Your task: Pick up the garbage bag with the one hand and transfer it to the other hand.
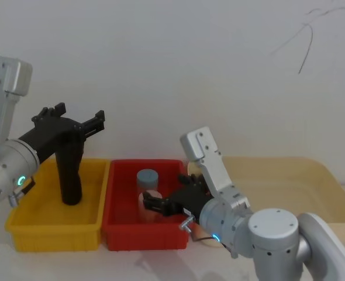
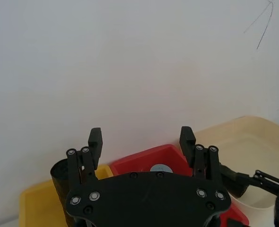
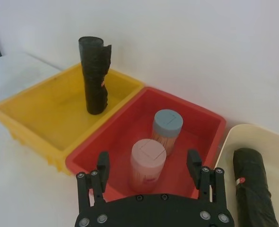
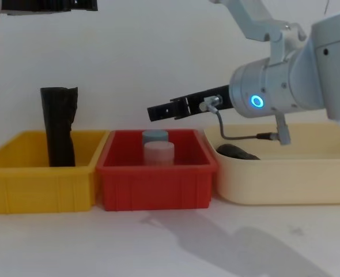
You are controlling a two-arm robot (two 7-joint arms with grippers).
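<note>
Garbage bag (image 3: 253, 189) lies flat in cream tub (image 4: 285, 179), with neither gripper touching it. Yellow bin (image 1: 55, 234) holds one black roll (image 3: 94, 80), upright, loose flap at the top. Red bin (image 1: 143, 237): two jars, blue-lidded jar (image 3: 167, 124) and pink-lidded jar (image 3: 148, 158), standing one behind the other. Left gripper (image 2: 142, 137) is high above the yellow bin, fingers spread, empty. Right gripper (image 4: 161, 109) hovers over the red bin, fingers spread, empty.

The bag (image 3: 253, 189) beside the right gripper (image 4: 158, 111) is black with a red-and-white band (image 3: 241, 180), in a cream tub (image 3: 276, 151). Below that gripper: red bin (image 3: 191, 113), blue-lid jar (image 3: 167, 124), pink-lid jar (image 3: 148, 158). Black left gripper (image 2: 141, 136) too, teal ring (image 1: 21, 181).
</note>
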